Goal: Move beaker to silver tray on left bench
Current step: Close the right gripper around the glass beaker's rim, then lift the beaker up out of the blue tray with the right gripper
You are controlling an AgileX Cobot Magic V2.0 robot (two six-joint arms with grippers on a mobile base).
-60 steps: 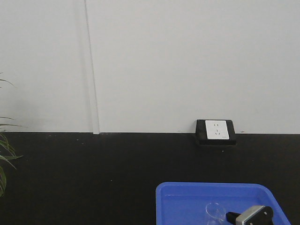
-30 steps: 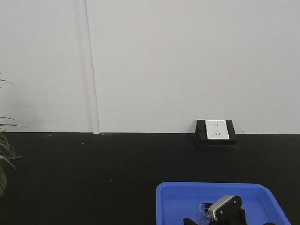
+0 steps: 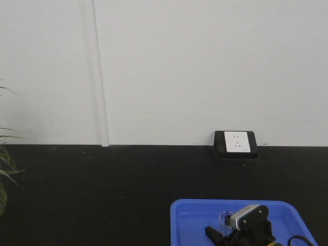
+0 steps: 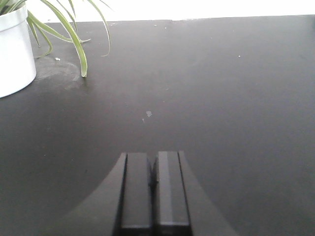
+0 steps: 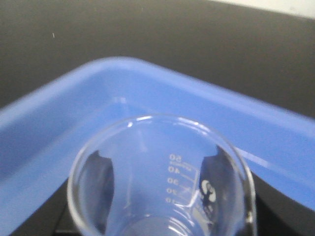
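The beaker [image 5: 162,147], small clear glass with printed graduation marks, is being lifted from a bright blue tray [image 5: 74,98]. My right gripper [image 5: 160,179] is around it, one dark finger [image 5: 101,187] against its left wall and the other against its right. In the front view only the beaker's rim [image 3: 225,218] shows beside the right gripper [image 3: 221,233] at the bottom edge. Low over the black left bench [image 4: 221,98], my left gripper [image 4: 153,162] is shut on nothing. The silver tray is out of view.
The blue tray [image 3: 195,215] sits at the bench's front right. A black and white socket box [image 3: 236,143] stands against the back wall. A plant in a white pot [image 4: 15,49] stands at the left, leaves [image 3: 4,174] reaching inward.
My right gripper has moved left from beside the beaker to around it, and its camera housing now covers most of the glass in the front view.
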